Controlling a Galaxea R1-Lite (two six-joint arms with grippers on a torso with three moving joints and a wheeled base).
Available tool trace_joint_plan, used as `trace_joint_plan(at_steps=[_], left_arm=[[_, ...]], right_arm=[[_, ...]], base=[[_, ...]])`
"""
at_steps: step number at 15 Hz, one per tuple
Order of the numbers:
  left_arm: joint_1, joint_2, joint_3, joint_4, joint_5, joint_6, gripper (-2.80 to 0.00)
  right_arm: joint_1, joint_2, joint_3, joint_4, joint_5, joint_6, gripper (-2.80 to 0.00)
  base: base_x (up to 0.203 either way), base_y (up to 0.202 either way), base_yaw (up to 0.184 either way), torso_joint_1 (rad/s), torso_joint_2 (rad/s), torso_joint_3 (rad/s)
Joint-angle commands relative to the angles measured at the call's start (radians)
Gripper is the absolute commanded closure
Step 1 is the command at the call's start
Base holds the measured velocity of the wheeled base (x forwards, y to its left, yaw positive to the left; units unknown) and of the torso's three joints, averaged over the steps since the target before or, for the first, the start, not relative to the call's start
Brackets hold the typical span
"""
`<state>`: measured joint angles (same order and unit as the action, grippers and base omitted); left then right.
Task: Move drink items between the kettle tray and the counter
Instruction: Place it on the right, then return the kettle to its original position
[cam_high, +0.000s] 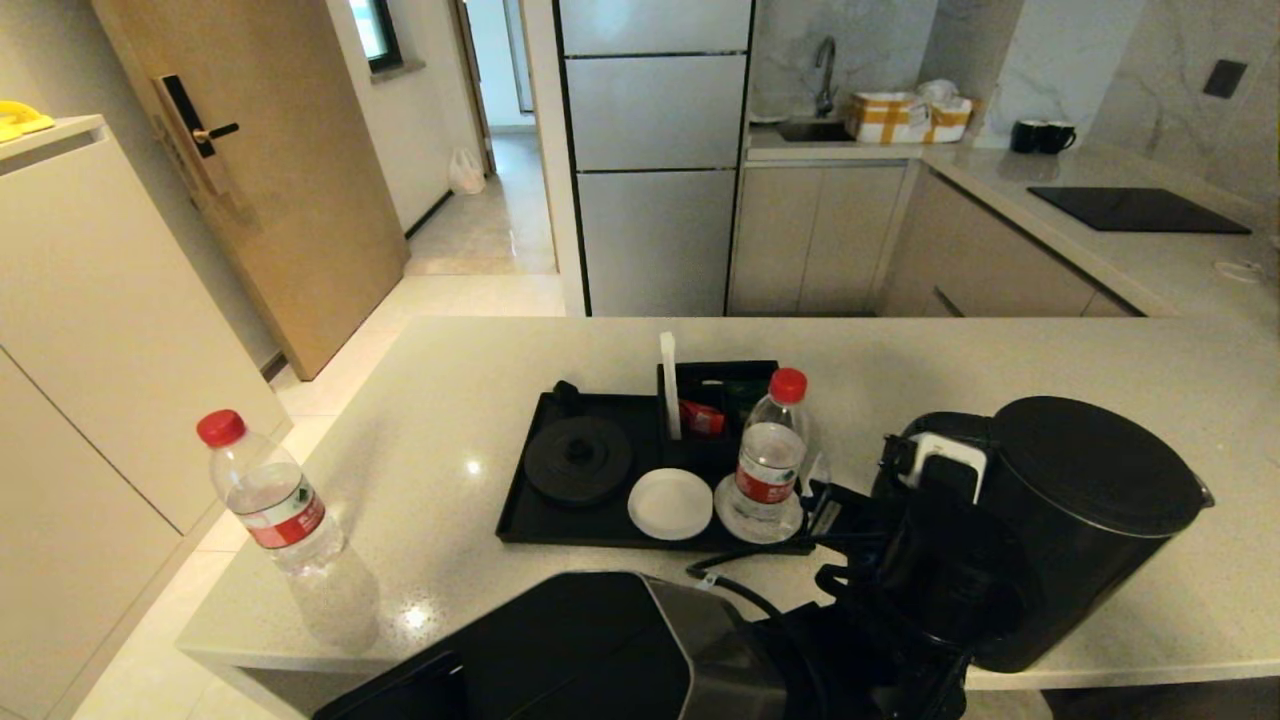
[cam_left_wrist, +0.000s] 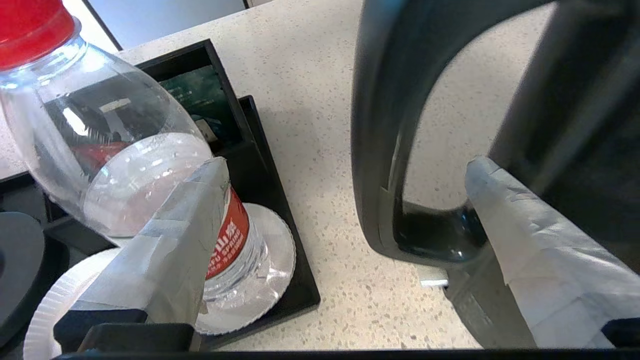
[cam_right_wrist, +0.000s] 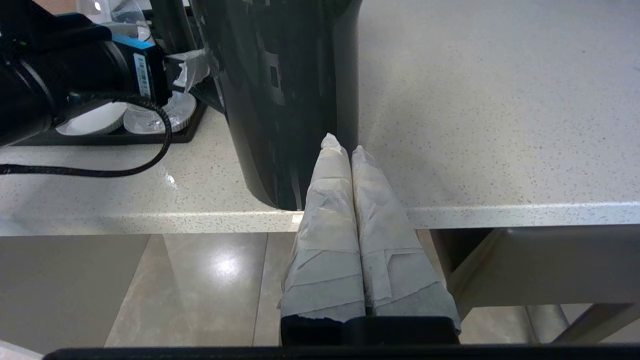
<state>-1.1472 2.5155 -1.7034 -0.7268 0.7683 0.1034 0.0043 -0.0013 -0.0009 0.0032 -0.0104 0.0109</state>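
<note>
Clear plastic, one water bottle (cam_high: 285, 510) stood on the counter (cam_high: 450, 400) far left; another (cam_high: 770, 455) sat on a coaster in the kettle tray (cam_high: 520, 510). Right of it, the left gripper (cam_left_wrist: 345, 200) spread wide astride the kettle (cam_high: 1090, 520) handle (cam_left_wrist: 380, 150), seemingly to grasp. The right gripper (cam_right_wrist: 346, 145) was pressed together above the counter's edge.

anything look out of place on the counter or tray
The tall matte black kettle stands on the beige stone counter, while its round black base sits bare in the shallow black tray. Nothing spilled or tipped.
</note>
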Motion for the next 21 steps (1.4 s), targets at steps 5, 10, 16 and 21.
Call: trace_joint_plan(at_steps=[5, 10, 16, 21], left_arm=[[-0.012, -0.026, 0.074, -0.05, 0.003, 0.002, -2.8], [-0.023, -0.029, 0.097, -0.069, 0.005, 0.001, -2.8], [-0.028, -0.051, 0.144, -0.09, 0.005, 0.001, -2.8], [-0.028, -0.083, 0.201, -0.115, 0.005, 0.002, -2.8]], right_arm=[[0.0, 0.0, 0.001, 0.0, 0.0, 0.0, 0.0], [0.0, 0.0, 0.001, 0.0, 0.0, 0.0, 0.0], [0.0, 0.0, 0.001, 0.0, 0.0, 0.0, 0.0], [0.0, 0.0, 0.001, 0.0, 0.0, 0.0, 0.0]], base=[[0.0, 0.0, 0.0, 0.0, 0.0, 0.0], [0.0, 0.0, 0.0, 0.0, 0.0, 0.0], [0.0, 0.0, 0.0, 0.0, 0.0, 0.0], [0.0, 0.0, 0.0, 0.0, 0.0, 0.0]])
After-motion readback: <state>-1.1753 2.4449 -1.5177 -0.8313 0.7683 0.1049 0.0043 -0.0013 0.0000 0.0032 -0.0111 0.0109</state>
